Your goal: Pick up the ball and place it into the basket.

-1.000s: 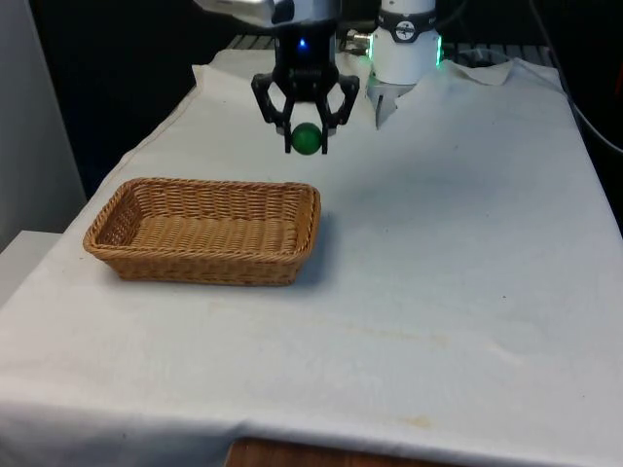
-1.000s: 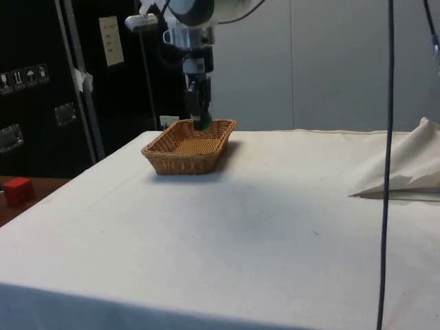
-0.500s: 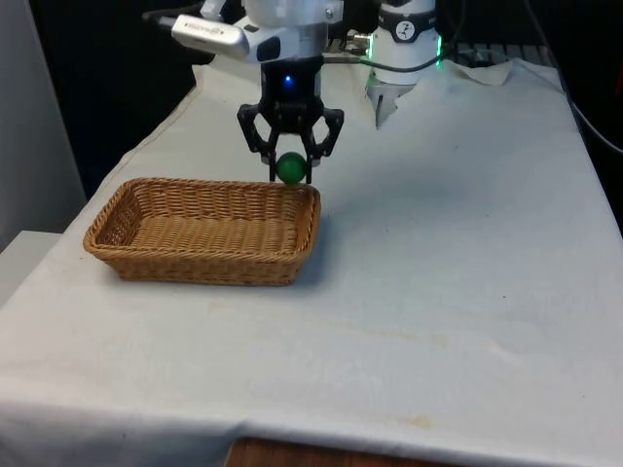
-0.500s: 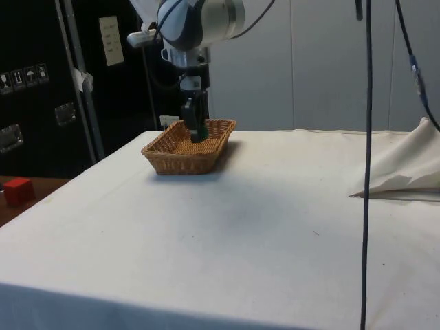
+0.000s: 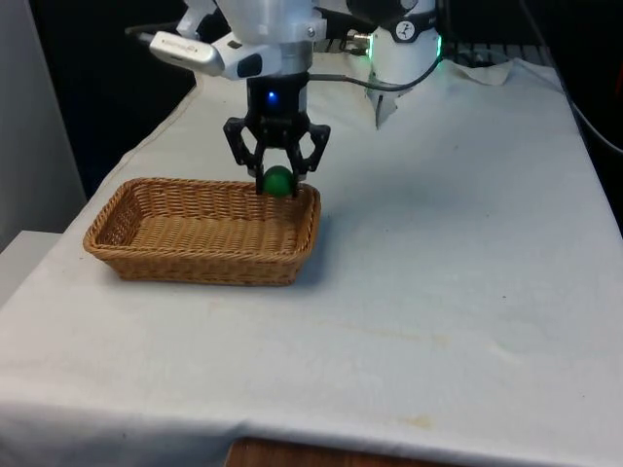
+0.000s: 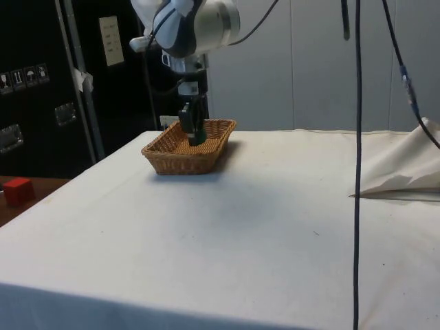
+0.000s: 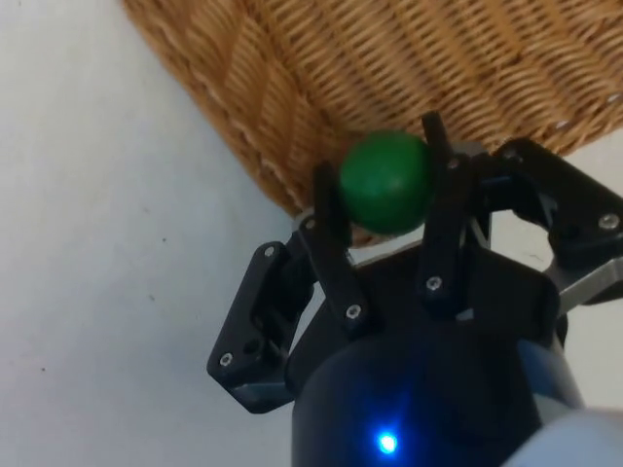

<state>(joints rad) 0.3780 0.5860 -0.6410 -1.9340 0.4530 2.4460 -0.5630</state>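
Observation:
A small green ball sits between the black fingers of my gripper, which is shut on it. I hold it just above the far rim of the brown wicker basket, near the corner at the front view's right. In the wrist view the ball hangs over the basket's woven wall, at its edge with the white cloth. The basket has nothing in it.
White cloth covers the table, with wide open room on the front view's right of the basket. A crumpled fold of cloth lies at the robot's end. A red block sits off the table beside the dark cabinets.
My gripper has carried the ball lower and towards the front view's left, from over the bare cloth beyond the basket to just above the basket's far rim.

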